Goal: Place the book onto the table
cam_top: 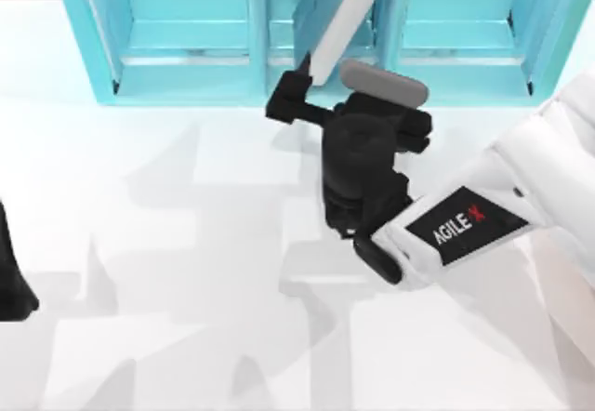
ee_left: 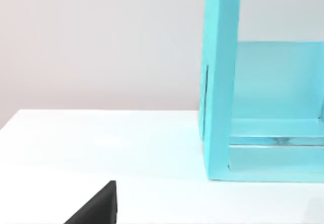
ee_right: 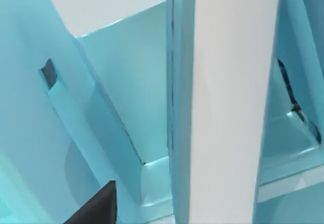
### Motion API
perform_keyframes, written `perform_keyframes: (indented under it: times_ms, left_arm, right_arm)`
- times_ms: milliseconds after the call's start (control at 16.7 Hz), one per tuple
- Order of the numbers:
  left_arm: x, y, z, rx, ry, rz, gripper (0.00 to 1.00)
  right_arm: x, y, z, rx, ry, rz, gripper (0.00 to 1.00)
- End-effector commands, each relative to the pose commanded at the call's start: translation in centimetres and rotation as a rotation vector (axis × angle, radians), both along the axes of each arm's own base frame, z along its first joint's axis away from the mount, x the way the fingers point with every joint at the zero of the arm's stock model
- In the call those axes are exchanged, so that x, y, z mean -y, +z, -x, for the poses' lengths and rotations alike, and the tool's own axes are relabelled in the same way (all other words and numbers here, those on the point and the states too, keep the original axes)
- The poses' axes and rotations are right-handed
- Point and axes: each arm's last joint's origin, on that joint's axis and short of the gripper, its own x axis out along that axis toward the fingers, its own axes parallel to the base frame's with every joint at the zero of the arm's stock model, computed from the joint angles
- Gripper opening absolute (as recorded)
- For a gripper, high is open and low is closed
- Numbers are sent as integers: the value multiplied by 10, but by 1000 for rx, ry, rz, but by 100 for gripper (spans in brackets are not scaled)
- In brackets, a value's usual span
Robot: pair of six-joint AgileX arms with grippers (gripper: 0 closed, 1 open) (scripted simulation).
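Observation:
The teal-blue book [cam_top: 344, 20] leans tilted in the middle compartment of the cyan shelf [cam_top: 186, 58], its white page edges facing up. My right gripper [cam_top: 330, 84] is open just in front of the book's lower end, not yet holding it. In the right wrist view the book [ee_right: 228, 102] stands close ahead, and its teal cover runs along one side of the pages. The white table [cam_top: 186, 244] spreads out in front of the shelf. My left arm [cam_top: 11, 281] is parked at the table's left edge.
The cyan shelf [ee_left: 220, 82] spans the back of the table, and its dividers [ee_right: 50, 107] stand close on both sides of the book. My right arm's white forearm [cam_top: 483, 216] reaches in from the right. Open table surface lies at the front and left.

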Motion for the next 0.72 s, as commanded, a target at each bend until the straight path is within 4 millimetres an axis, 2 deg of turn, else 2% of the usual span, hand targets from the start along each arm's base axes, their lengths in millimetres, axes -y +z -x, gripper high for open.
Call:
perform_keyframes:
  times_ms: [180, 300, 720]
  left_arm:
    - [0, 0, 0, 0, 0, 0, 100]
    - [0, 0, 0, 0, 0, 0, 100]
    - [0, 0, 0, 0, 0, 0, 100]
  right_arm:
    - [2, 0, -2, -2, -4, 1, 100]
    - [0, -2, -10, -3, -1, 1, 100]
    - [-4, -3, -83, 4, 0, -2, 100]
